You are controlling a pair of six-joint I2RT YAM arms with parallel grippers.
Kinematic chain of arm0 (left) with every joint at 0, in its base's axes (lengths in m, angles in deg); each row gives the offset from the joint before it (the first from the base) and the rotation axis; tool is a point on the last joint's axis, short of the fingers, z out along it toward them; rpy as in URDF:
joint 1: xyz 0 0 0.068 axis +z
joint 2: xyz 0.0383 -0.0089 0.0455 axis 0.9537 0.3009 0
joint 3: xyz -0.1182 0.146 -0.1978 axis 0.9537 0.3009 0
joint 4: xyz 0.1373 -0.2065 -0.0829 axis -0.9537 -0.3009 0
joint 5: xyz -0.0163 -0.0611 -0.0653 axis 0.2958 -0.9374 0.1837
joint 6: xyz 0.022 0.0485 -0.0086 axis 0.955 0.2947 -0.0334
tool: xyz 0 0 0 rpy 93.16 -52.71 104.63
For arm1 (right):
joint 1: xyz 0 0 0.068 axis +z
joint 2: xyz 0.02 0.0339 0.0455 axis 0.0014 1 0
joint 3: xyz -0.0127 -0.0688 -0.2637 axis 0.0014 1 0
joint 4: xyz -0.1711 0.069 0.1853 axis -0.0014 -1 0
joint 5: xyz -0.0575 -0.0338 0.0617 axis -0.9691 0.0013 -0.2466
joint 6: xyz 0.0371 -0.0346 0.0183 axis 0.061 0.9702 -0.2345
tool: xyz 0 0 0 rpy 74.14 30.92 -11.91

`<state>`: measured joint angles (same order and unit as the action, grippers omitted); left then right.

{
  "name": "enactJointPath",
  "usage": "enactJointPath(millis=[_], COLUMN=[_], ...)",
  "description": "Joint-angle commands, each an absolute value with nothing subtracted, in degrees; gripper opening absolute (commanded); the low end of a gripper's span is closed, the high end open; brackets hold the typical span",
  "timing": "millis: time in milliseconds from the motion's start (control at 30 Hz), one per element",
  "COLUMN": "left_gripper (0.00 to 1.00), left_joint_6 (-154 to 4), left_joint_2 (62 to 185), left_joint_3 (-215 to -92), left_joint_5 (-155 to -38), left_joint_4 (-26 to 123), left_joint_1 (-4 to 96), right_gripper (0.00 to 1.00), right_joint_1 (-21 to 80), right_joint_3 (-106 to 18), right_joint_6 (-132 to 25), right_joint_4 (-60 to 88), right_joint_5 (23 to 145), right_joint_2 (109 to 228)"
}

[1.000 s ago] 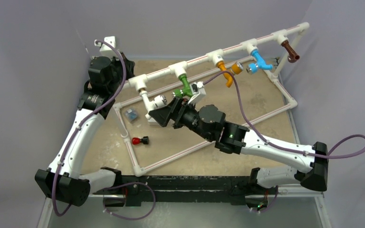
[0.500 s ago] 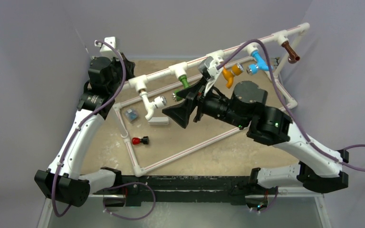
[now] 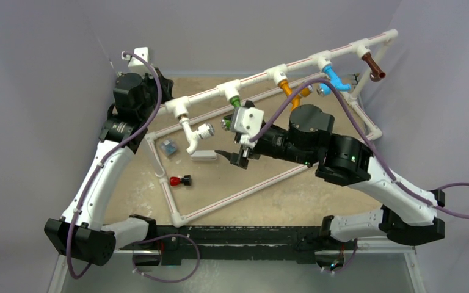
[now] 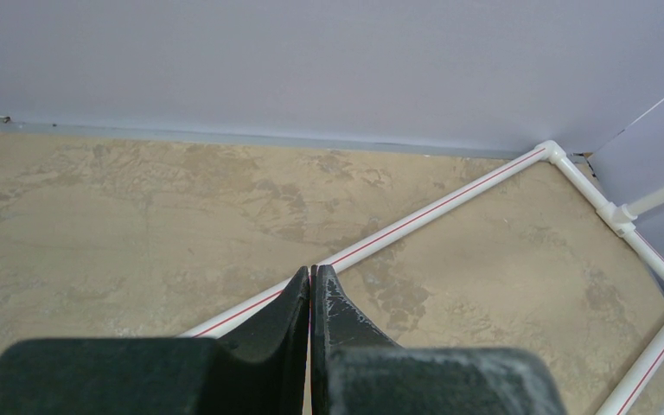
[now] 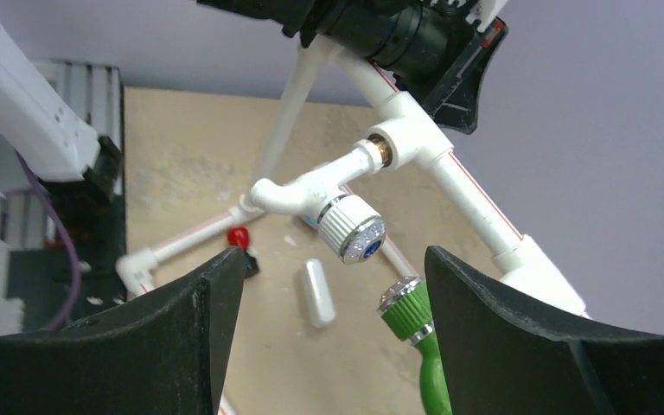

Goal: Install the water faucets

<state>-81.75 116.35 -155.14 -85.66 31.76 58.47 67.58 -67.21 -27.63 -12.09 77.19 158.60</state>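
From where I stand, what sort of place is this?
Probably a robot test bench in a lab, not a real plumbing site: two arms bolted to a table, a white pipe frame carrying coloured faucets, and plain grey walls closing it in.

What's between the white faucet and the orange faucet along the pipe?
The green faucet, mounted between them; the top view shows it.

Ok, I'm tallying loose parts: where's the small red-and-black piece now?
In the top view the red-and-black piece lies left of centre, just inside the pipe frame's left rail, toward the arms from the white faucet.
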Motion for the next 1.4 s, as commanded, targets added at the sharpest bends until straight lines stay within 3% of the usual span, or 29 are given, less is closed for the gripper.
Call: enactJointPath(millis=[0,300,600,733,900,1367], left_gripper=[0.00,0.00,0.00,0.00,0.00,0.00], left_joint_6=[-80.8,-80.7,-80.5,-80.6,-80.6,-80.8], left_joint_2=[117.6,117.6,117.5,117.6,117.7,117.6], left_joint_3=[-152.5,-152.5,-152.5,-152.5,-152.5,-152.5], left_joint_5=[-88.4,-88.2,-88.2,-88.1,-88.2,-89.3], left_joint_4=[23.0,23.0,22.9,23.0,23.0,23.1], left_joint_1=[57.8,57.8,57.9,57.9,57.9,57.9], right_gripper=[0.77,0.73,0.74,0.74,0.73,0.73], right_joint_1=[71.0,82.0,88.2,88.5,88.5,85.4], right_joint_3=[-64.3,-53.7,-39.9,-34.5,-31.5,-32.6], right_joint_6=[-8.9,16.6,41.3,52.0,57.3,56.6], right_joint_4=[-8.0,2.8,29.0,43.5,51.5,52.5], right_joint_5=[75.6,51.9,36.3,35.2,37.5,41.6], right_joint_2=[157.2,159.9,160.2,160.8,163.3,168.1])
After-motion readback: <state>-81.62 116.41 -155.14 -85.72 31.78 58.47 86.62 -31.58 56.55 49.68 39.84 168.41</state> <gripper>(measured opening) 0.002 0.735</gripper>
